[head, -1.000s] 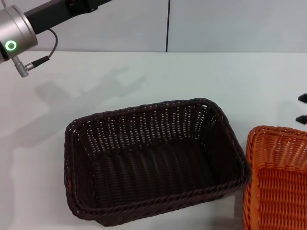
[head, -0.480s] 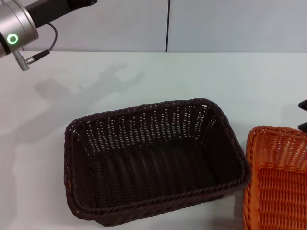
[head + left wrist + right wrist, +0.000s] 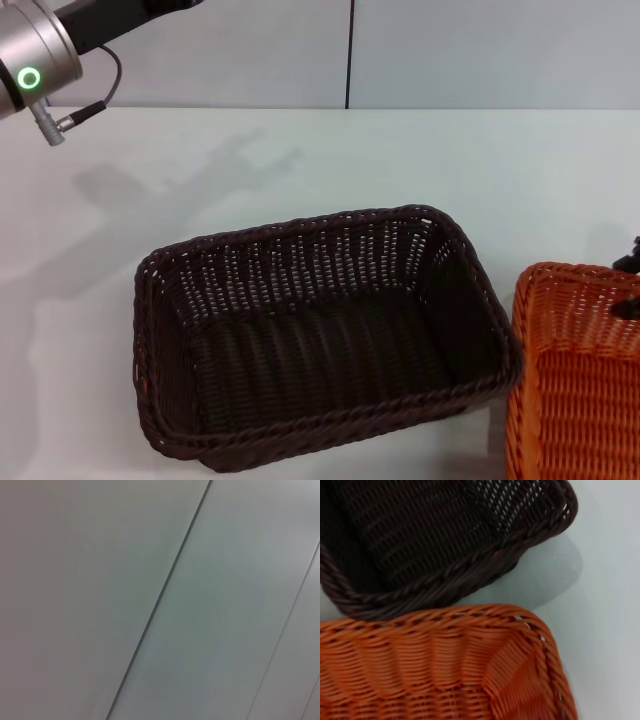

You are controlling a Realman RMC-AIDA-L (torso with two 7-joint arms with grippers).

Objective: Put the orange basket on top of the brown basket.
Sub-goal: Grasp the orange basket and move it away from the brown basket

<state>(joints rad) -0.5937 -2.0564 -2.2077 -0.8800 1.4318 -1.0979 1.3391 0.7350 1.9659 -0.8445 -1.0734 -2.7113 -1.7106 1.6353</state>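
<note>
The brown basket sits empty on the white table in the middle of the head view. The orange basket stands on the table just to its right, cut off by the frame edge. Only the dark fingertips of my right gripper show, at the far right edge. They are apart, one beyond the orange basket's far rim and one just inside it. The right wrist view looks down on the orange basket's rim corner beside the brown basket's corner. My left arm is raised at the top left, its gripper out of view.
The white table stretches behind the baskets to a grey panelled wall. The left wrist view shows only that wall. The rims of the two baskets meet.
My right gripper's fingertips have moved nearer along the right edge, down onto the orange basket's far rim. The left arm has lifted slightly. Both baskets stay in place.
</note>
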